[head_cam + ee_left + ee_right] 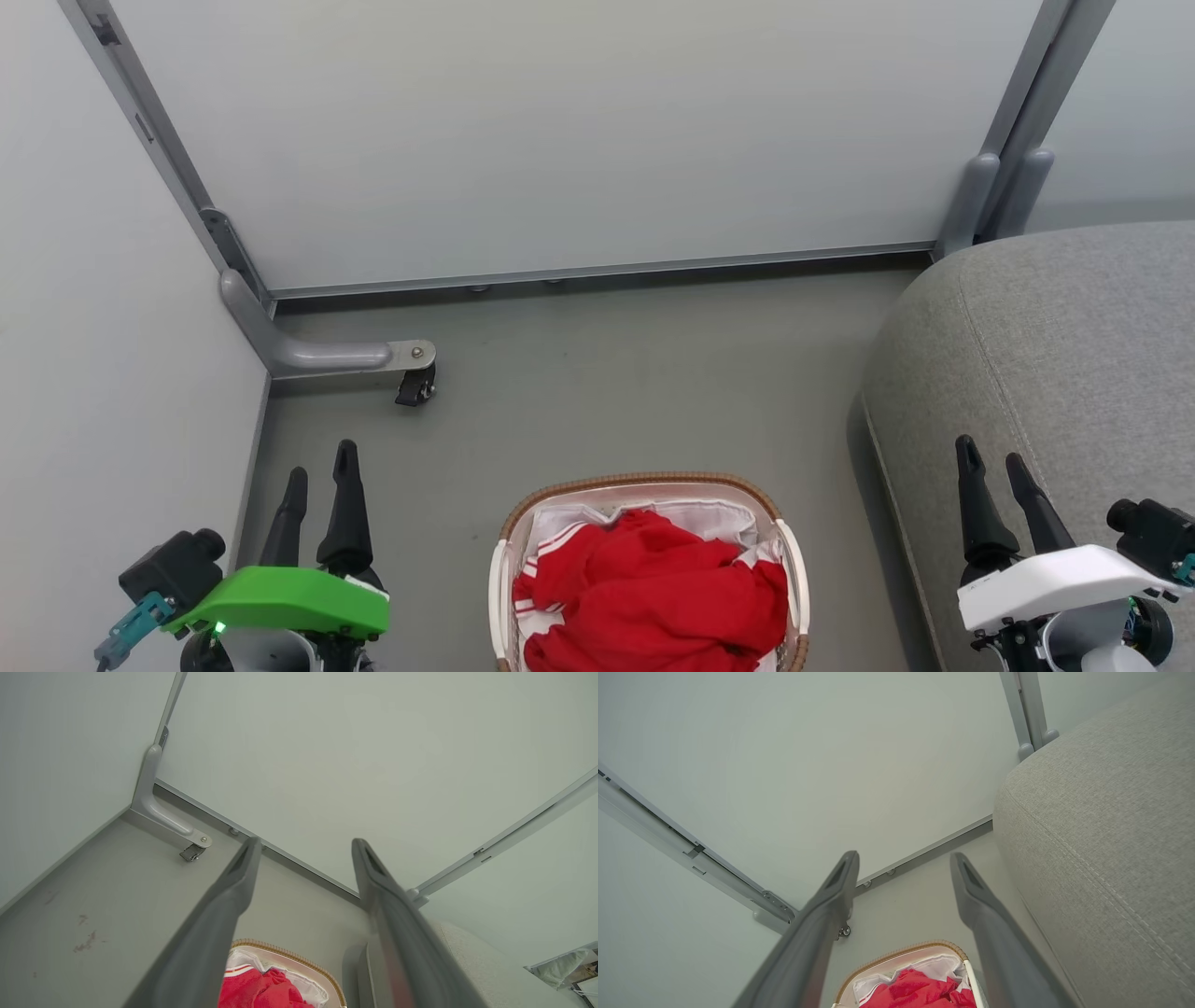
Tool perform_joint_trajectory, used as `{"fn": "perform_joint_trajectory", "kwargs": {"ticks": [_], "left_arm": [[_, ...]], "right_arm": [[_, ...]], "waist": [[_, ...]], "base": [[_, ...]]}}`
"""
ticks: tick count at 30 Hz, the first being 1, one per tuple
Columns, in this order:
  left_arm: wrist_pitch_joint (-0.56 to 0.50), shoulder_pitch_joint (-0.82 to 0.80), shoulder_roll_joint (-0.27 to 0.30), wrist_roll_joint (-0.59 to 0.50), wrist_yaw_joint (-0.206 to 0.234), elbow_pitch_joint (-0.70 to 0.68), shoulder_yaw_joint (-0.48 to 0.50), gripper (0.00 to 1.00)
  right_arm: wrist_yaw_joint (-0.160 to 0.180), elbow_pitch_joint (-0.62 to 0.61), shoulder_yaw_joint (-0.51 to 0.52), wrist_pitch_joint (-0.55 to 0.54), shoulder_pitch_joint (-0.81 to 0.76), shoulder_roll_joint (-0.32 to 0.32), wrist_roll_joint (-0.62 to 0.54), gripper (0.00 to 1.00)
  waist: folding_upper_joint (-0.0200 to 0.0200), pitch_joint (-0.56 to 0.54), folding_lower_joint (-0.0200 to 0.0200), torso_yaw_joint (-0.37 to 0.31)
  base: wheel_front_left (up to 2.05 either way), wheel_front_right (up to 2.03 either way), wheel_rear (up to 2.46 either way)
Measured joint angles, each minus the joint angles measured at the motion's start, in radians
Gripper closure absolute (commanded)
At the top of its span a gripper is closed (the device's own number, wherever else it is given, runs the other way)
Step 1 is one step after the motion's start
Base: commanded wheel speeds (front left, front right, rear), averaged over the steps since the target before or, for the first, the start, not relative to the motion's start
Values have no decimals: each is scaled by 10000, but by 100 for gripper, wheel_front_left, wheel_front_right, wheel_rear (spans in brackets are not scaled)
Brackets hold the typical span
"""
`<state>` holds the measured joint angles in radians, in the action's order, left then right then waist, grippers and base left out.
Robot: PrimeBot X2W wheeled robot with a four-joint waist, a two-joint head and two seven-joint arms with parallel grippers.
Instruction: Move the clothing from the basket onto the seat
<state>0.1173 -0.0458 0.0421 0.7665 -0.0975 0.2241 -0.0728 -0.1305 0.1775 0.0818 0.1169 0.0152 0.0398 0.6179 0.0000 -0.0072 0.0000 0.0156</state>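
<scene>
— Red soft fabric garments with white stripe trim [653,597]: where do they lie?
— Heaped in the small oval cream plastic basket with a brown woven-look rim [644,483], on its white liner [714,515]. It stands on the grey floor [607,392] between the arms.
— And the large grey woven-fabric sofa seat [1074,345]?
— Just right of the basket, not touching it.
— The fingers?
— Both of the left gripper [322,464] are spread wide, holding and touching nothing. Those of the right gripper [990,453] are equally wide apart and empty, above the seat's edge.
</scene>
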Motion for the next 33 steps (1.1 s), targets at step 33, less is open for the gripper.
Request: {"fn": "perform_joint_trajectory", "kwargs": {"ticks": [33], "left_arm": [[796,133,25,-2947,56,669,-380,0]], "right_arm": [[0,-38,-65,825,-58,42,-3674,0]], "waist": [[0,-71,0,99]], "base": [[0,0,0]]}}
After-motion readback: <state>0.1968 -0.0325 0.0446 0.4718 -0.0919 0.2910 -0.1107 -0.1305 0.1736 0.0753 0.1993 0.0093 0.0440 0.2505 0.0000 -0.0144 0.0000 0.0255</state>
